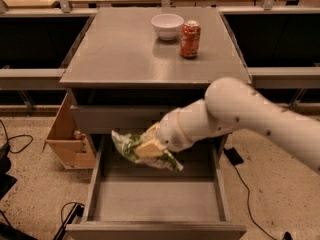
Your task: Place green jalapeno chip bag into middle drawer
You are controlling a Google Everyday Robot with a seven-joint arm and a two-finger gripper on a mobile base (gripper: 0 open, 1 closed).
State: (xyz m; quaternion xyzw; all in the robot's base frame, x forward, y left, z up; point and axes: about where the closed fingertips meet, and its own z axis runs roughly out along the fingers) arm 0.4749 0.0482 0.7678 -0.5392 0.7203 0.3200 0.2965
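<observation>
You see the pincer point(149, 147) clamped on the crinkly, shiny green bag point(125, 143), its fingers half buried in the folds, over the eleven-o'clock part of the open grey metal drawer point(155, 204). Toward the tabletop's point(115, 49) one o'clock stand a white bowl point(167, 25) and a red can point(190, 39).

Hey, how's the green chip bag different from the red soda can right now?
The green jalapeno chip bag is crumpled and clamped in the gripper above the open middle drawer; the soda can is rigid, standing upright on the cabinet top. The bag is green, the can red-orange. Both look shiny.
</observation>
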